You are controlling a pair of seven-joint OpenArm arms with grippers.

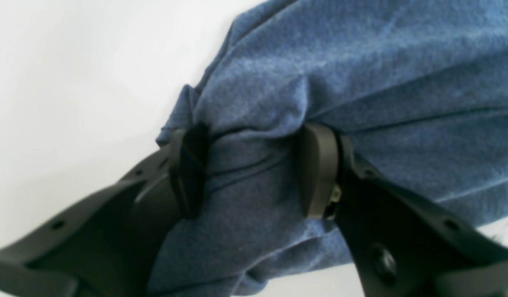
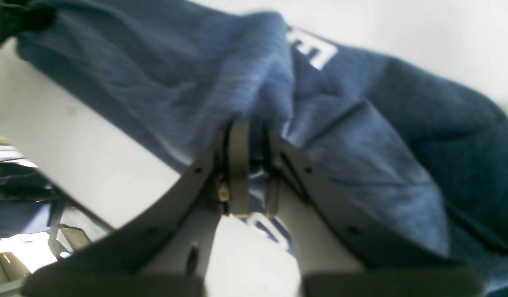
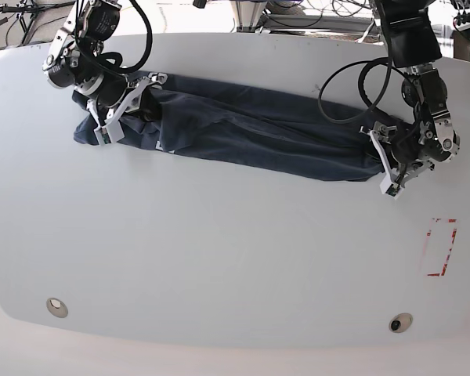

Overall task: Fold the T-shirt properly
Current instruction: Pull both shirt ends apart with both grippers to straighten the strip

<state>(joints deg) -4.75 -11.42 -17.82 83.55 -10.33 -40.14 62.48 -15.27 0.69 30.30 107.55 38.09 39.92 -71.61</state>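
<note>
Shirt's bunched along your worktop's far edge [image 3: 219, 258] — left gripper [image 1: 254, 173] half open around T-shirt [image 1: 245, 231], right [image 2: 258, 210] pinched narrow on cloth.

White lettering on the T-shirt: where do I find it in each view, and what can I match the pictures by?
Left wrist: no lettering shows.
Right wrist: white lettering right of top centre, with another white piece low, just below the gripper.
Base: small white marks at upper left, beside the arm on that side; too small to read.
Shared landmark: the dark blue T-shirt, bunched and creased, seen in all three.
</note>
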